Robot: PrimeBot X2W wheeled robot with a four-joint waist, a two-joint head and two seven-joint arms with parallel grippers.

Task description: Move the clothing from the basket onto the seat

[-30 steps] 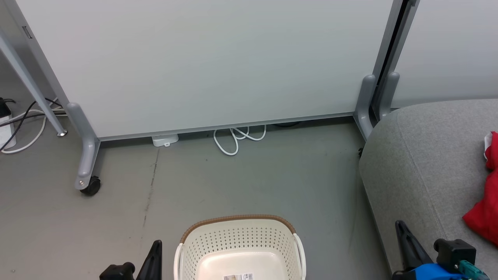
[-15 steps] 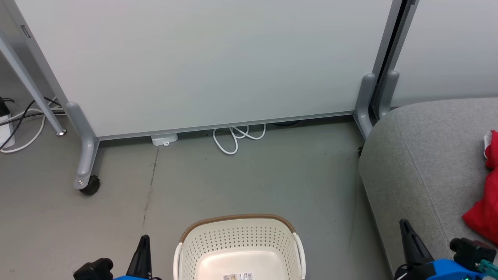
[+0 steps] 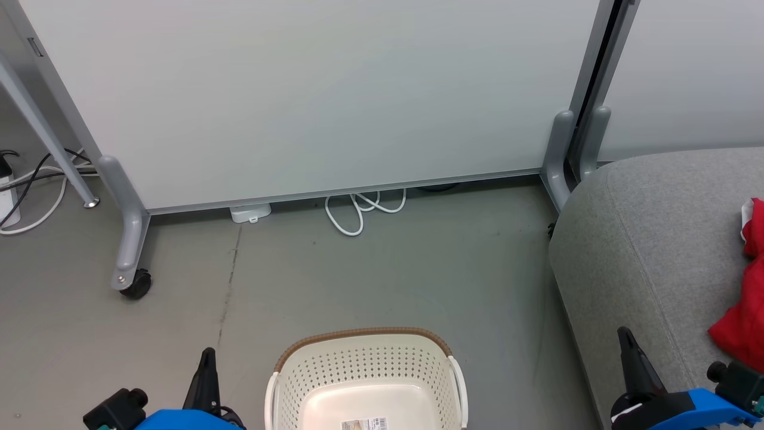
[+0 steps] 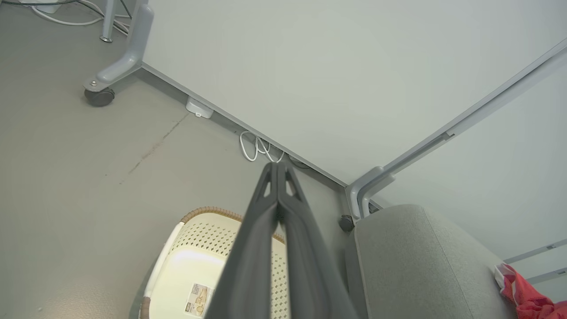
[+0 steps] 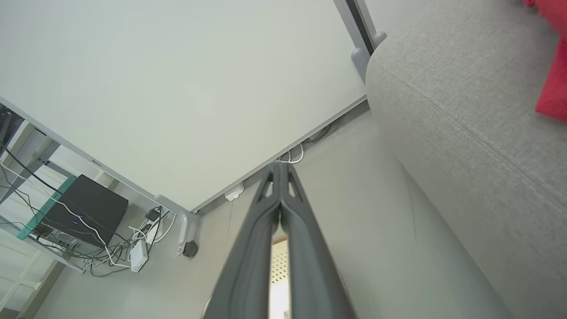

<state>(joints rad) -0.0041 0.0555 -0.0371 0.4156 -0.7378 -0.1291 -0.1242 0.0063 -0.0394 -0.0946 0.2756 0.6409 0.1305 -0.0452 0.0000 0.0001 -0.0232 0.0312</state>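
Left gripper point(image 3: 206, 373) and right gripper point(image 3: 631, 358) are pinched shut, empty. The basket point(image 3: 358, 334) between them looks bare. The clothing point(image 3: 743, 322) lies on the seat point(image 3: 644, 239) just right of the right gripper, where a careless swing could drag it off.

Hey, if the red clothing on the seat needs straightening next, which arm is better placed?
Right, probably. The right gripper is shut by the seat edge, near the clothing. The left gripper, also shut, sits on the far side of the basket.
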